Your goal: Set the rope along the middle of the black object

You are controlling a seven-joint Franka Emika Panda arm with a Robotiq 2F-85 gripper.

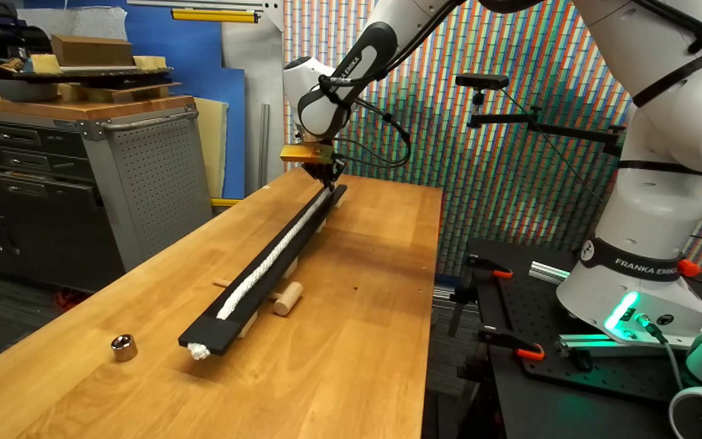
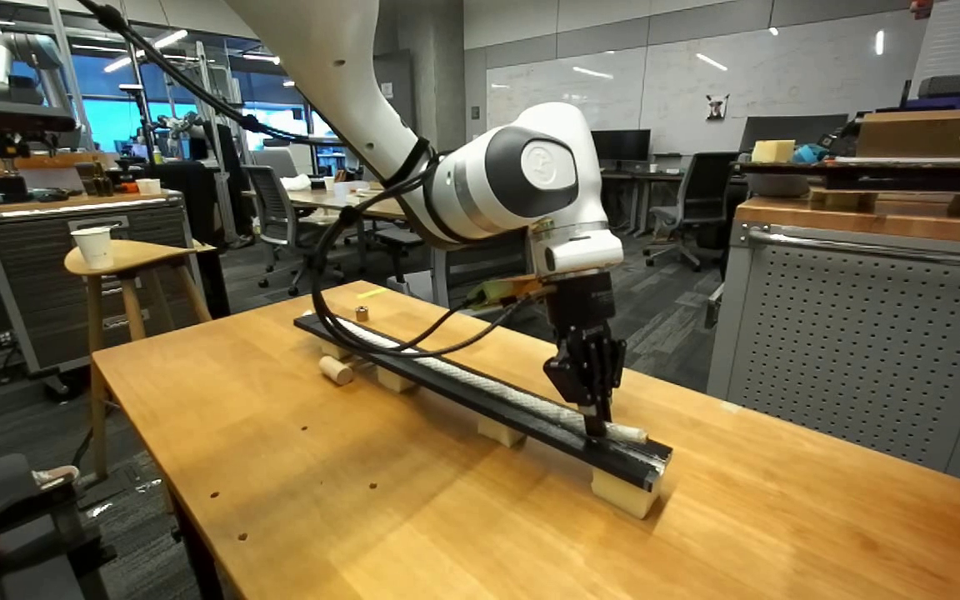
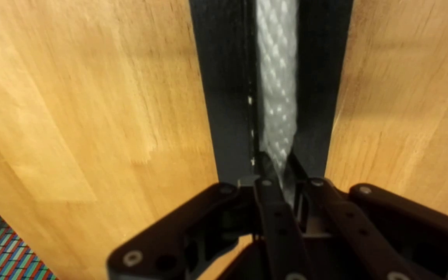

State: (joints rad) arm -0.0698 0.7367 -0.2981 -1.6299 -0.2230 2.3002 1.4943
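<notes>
Hand (image 3: 279, 161): clenched on the rope (image 3: 277, 77), near one rope end.
Rope: laid lengthwise along the middle of the black object (image 2: 480, 398), its white tip showing past the black object's opposite end.
Black object: raised on pale blocks (image 2: 626, 493) above the desk (image 1: 363, 329).
Metal ring (image 1: 124, 352): across from a wooden cylinder (image 1: 290, 297), I note.

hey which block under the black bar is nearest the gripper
The end block farthest from the metal piece; the other blocks sit farther from the gripper.

base band (image 1: 634, 263) reads "franka emika"; arm (image 1: 368, 53) reads "emika"
</notes>
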